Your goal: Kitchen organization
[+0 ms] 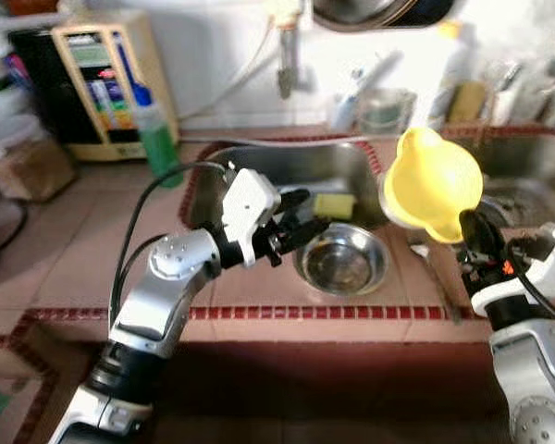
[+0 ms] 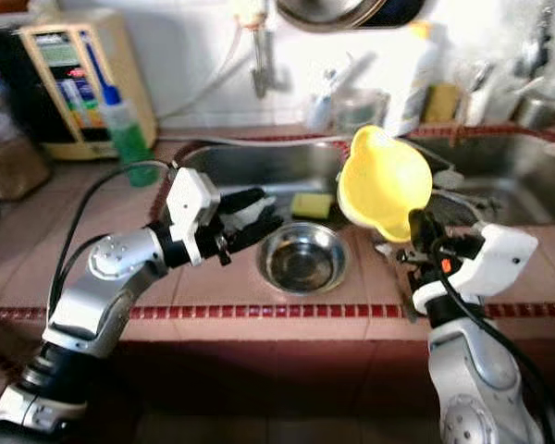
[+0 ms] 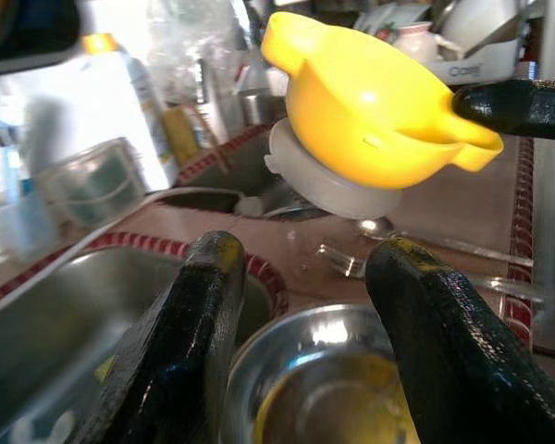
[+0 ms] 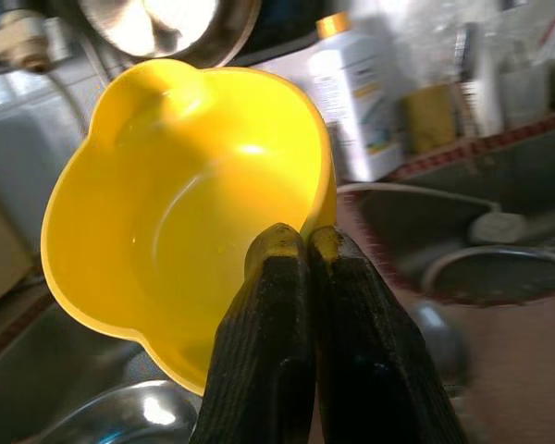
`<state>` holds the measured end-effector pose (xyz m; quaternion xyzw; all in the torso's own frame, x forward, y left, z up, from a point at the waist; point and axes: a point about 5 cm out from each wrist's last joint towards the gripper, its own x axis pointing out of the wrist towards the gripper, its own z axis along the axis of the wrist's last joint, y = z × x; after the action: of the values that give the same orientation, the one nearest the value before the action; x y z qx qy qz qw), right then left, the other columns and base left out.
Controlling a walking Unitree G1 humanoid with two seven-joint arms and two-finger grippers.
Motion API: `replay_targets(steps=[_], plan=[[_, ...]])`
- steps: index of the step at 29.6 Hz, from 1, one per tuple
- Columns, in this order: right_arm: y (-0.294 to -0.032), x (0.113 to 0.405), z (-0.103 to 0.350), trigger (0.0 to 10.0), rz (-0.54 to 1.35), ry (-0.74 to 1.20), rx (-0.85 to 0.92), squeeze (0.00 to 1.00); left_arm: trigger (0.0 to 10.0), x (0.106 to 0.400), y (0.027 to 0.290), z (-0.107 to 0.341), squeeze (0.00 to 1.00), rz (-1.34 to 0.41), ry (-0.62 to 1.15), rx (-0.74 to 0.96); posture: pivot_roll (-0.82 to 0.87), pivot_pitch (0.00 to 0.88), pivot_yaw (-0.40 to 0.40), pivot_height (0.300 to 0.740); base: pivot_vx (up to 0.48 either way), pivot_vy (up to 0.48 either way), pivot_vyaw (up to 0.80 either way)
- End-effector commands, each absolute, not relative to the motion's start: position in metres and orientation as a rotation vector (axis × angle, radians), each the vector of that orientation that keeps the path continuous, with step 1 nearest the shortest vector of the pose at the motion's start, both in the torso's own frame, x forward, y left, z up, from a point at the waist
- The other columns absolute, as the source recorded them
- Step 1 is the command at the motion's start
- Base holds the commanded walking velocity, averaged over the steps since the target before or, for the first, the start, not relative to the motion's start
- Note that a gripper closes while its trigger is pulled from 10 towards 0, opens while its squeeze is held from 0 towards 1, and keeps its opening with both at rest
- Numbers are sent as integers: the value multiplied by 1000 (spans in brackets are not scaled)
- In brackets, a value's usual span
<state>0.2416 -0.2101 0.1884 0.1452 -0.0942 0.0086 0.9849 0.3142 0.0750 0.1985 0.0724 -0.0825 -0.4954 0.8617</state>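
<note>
My right gripper [image 1: 474, 228] is shut on the rim of a yellow plastic bowl [image 1: 432, 183], held tilted in the air above the tiled divider between two sinks. The wrist view shows the fingers [image 4: 305, 305] pinching the yellow bowl [image 4: 185, 203] at its edge. A steel bowl [image 1: 342, 259] sits on the tiled counter edge in front of the left sink [image 1: 259, 171]. My left gripper [image 1: 296, 225] is open, hovering just left of the steel bowl [image 3: 324, 388], fingers [image 3: 194, 324] apart and empty.
A yellow sponge [image 1: 334, 204] lies in the left sink. A green soap bottle [image 1: 155, 139] and a water appliance [image 1: 102, 83] stand at the back left. A faucet [image 1: 287, 55], containers and a detergent bottle [image 4: 356, 97] line the back wall. Cutlery [image 1: 435, 268] lies on the divider.
</note>
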Motion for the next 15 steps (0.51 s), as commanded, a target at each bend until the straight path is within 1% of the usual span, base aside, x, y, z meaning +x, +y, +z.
replay_targets(steps=[1,15], plan=[[-208,241,192,10000,21,-211,299,0,10000,316,76,205,0,-1045,-191,165,-253,30,98,703,289,0,0],[-209,241,191,10000,20,-207,298,0,10000,316,76,206,0,-1045,-192,165,-251,33,98,703,291,0,0]])
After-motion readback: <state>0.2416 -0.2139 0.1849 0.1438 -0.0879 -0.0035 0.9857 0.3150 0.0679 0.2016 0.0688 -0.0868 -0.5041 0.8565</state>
